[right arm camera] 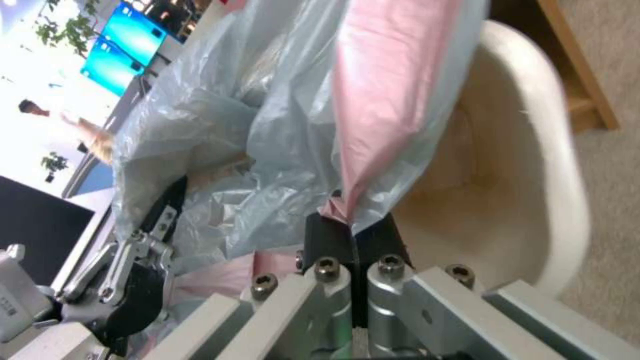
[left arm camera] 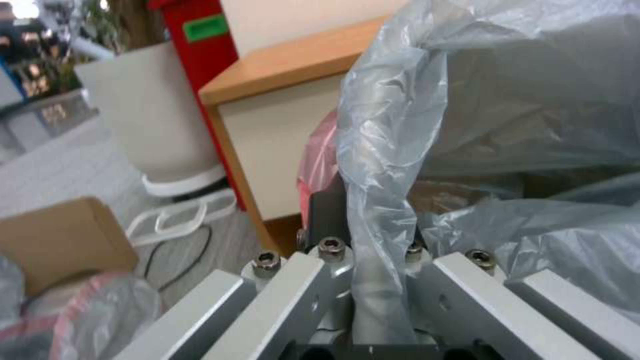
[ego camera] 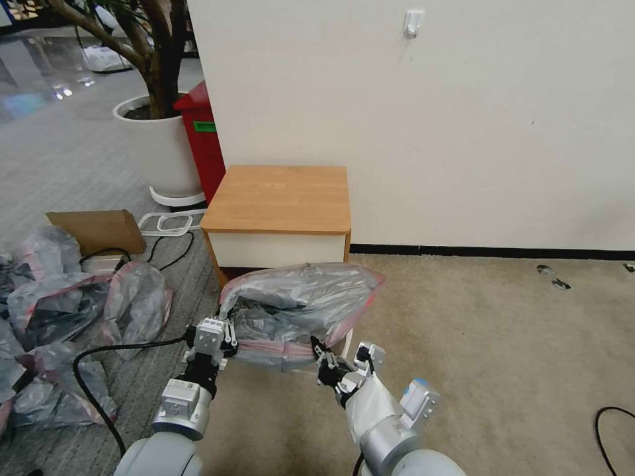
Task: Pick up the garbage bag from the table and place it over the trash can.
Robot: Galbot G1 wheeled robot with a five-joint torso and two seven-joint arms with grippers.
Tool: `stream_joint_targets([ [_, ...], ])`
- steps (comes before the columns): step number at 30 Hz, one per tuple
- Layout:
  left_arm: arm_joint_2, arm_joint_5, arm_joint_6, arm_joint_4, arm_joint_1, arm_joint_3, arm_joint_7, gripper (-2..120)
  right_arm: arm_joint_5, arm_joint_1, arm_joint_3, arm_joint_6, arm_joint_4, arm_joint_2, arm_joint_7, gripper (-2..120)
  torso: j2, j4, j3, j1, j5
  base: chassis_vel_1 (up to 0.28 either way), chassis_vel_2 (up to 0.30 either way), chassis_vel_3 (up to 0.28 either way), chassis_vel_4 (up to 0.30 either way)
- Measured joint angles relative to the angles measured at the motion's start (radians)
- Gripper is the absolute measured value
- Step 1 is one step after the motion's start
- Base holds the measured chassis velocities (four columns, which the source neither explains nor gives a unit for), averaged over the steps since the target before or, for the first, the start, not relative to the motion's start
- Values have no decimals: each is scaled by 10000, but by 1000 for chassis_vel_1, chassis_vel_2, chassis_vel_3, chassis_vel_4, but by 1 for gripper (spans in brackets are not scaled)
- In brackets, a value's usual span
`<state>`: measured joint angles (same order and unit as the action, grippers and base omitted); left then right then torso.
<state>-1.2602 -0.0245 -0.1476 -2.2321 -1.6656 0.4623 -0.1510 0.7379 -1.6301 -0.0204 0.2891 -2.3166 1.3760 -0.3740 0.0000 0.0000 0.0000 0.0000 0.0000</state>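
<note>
Left gripper clamped on a grey fold of the garbage bag, film bunched between the pads and running down into the jaw gap in the left wrist view; right gripper pinched tight on the pink-red rim band, black fingertips meeting on it. Bag stretched between the two, mouth held open, hanging at about 6 o'clock from the table and just in front of its cream drawer. Trash can directly under the bag, cream rim and hollow plain beside the pink band in the right wrist view; in the head view just a pale sliver of it below the bag just right of the right gripper's fingertips. Judged: bag off the table, not yet seated over the rim. Risks from here: thin film slipping from the left pinch, since that grip is on a loose fold rather than the band; film tearing if the arms pull apart too hard; rim band catching on one near corner only, leaving the far side slack inside the can. Off at 9 o'clock in the head view, spare bags heaped on the grey floor, well apart, with a cardboard piece beyond them
</note>
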Motion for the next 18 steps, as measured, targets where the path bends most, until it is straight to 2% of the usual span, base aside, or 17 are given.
stream_joint_targets([
  [6,-133,-894,-491,-179,36,-45,-269,0,-507,-235,10,-142,-16,-95,183,0,0,1,0,0,1,0,0,0,0],
  [9,-244,-1691,-907,-324,121,-45,-638,0,-1006,-406,13,-278,-17,-210,288,0,0,0,-1,0,1,0,0,0,0],
  [18,-461,-2689,-1670,-534,294,83,-1373,0,-2546,-780,13,-618,168,-600,897,0,0,0,0,0,1,0,0,0,0],
])
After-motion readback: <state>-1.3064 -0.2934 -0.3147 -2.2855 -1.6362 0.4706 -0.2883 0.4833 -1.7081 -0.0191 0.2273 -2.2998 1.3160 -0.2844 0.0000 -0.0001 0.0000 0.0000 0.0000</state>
